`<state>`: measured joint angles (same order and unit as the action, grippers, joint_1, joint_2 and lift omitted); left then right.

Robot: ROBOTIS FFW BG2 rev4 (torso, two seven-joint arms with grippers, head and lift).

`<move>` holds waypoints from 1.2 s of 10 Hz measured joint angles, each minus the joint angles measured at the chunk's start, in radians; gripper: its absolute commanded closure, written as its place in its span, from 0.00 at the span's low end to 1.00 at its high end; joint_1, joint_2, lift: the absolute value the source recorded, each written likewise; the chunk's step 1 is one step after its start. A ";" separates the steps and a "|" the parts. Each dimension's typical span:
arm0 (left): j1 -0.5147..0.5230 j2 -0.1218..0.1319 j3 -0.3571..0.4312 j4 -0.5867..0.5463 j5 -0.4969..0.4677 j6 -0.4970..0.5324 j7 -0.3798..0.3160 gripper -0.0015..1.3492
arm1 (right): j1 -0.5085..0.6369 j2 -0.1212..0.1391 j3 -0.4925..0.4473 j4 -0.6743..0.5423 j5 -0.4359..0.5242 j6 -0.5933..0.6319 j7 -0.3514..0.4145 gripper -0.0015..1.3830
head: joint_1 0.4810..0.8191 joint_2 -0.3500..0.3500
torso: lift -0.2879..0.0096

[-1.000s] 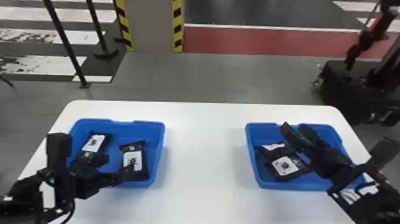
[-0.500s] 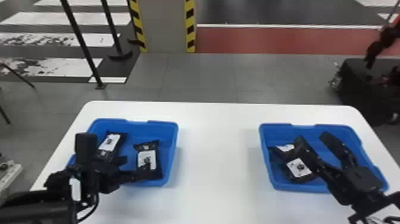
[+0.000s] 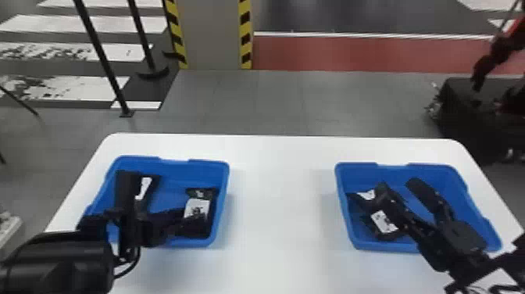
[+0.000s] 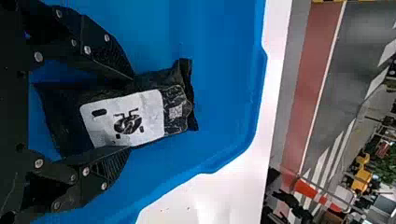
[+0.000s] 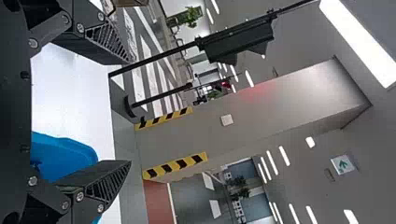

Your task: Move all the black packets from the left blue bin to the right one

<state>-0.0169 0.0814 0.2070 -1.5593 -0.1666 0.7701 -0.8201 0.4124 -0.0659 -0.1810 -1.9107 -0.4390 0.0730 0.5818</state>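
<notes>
L gripper (image 3: pixel 185 223) in L bin (image 3: pixel 172 187), fingers apart approx. a packet's width; black packet w/ white label (image 4: pixel 126 116) sits between them, tips at its side edges – firm hold or not, can't tell. That pkt is nr the bin's right wall, head view. 2nd black packet (image 3: pixel 148 187) toward bin's left side, partly hidden behind the L gripper's black parts. R gripper (image 3: pixel 397 187) over R bin (image 3: pixel 480 219), fingers wide apart, nothing btwn them. Two black pkts in R bin, left side: labelled packet (image 3: pixel 384 222) nearer the robot, rear packet (image 3: pixel 366 194) just behind, both partly covered by the R gripper in head view.

Obstacles: bin walls all round, incl. the inner walls facing each other; R gripper right above the R bin pkts. Past table: striped pillar (image 3: pixel 211 35), black post (image 3: pixel 101 58), dark box (image 3: pixel 468 113) on floor, far right.

Edges/room: bins well apart on white table (image 3: pixel 281 195), wide strip of top btwn – table's far edge just beyond both. Blue floor shows in R bin's right half.
</notes>
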 measured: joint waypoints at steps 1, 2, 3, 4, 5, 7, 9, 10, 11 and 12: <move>0.007 0.000 0.006 0.002 0.003 -0.035 -0.002 0.89 | 0.002 0.000 0.000 -0.002 -0.005 0.000 0.001 0.21 | 0.63 0.54 | 0.60; 0.012 -0.001 0.015 0.001 0.012 -0.080 -0.015 0.89 | 0.003 0.000 0.000 -0.004 -0.008 0.001 0.002 0.21 | 0.63 0.54 | 0.60; 0.017 0.000 0.020 -0.021 0.021 -0.110 -0.032 0.89 | 0.002 0.001 0.004 -0.004 -0.013 0.003 0.003 0.21 | 0.63 0.54 | 0.60; 0.032 0.002 0.025 -0.074 0.026 -0.122 -0.045 0.89 | -0.001 0.001 0.007 -0.002 -0.017 0.006 0.003 0.21 | 0.63 0.54 | 0.60; 0.056 0.003 0.032 -0.140 0.033 -0.121 -0.056 0.89 | -0.003 0.001 0.010 0.000 -0.018 0.008 0.003 0.21 | 0.63 0.55 | 0.60; 0.115 0.003 0.047 -0.273 0.078 -0.104 -0.080 0.89 | -0.009 0.001 0.021 0.000 -0.021 0.017 0.009 0.21 | 0.63 0.55 | 0.60; 0.141 0.002 0.031 -0.341 0.154 -0.121 -0.127 0.89 | -0.036 0.001 0.038 0.008 -0.023 0.058 0.047 0.21 | 0.63 0.53 | 0.60; 0.136 0.002 -0.001 -0.351 0.187 -0.131 -0.137 0.89 | -0.062 0.001 0.048 0.022 -0.022 0.086 0.073 0.21 | 0.63 0.51 | 0.60; 0.123 0.002 -0.042 -0.353 0.210 -0.131 -0.138 0.89 | -0.095 0.000 0.061 0.042 -0.021 0.110 0.096 0.21 | 0.63 0.50 | 0.60; 0.105 0.001 -0.085 -0.349 0.224 -0.126 -0.139 0.89 | -0.127 0.000 0.076 0.066 -0.021 0.131 0.114 0.21 | 0.63 0.47 | 0.60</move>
<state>0.0883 0.0825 0.1220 -1.9086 0.0578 0.6438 -0.9588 0.2852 -0.0659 -0.1050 -1.8447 -0.4602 0.2039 0.6955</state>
